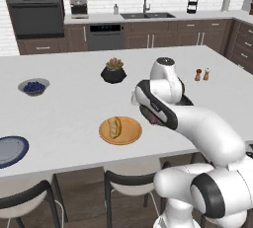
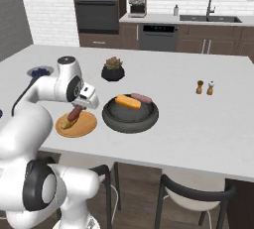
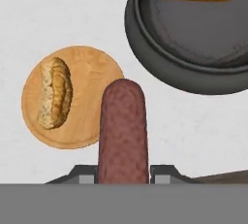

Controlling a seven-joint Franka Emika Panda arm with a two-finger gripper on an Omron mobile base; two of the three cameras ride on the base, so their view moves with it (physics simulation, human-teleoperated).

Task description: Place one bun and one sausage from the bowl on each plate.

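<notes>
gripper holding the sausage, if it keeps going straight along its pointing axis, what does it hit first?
Probably the orange plate at its right edge, sausage tip first. The gripper looks down beside the bun; depth unclear, so it may land on bare counter.

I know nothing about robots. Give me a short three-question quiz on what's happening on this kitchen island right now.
1. True or false: the end effector is shut on a sausage.
2. What already lies on the orange plate?
A. a bun
B. blueberries
C. nothing
3. Fill in: the dark bowl holds one bun and one ____.

Key:
1. True; it hangs above the counter between plate and bowl.
2. A, a bun.
3. Sausage.
</notes>
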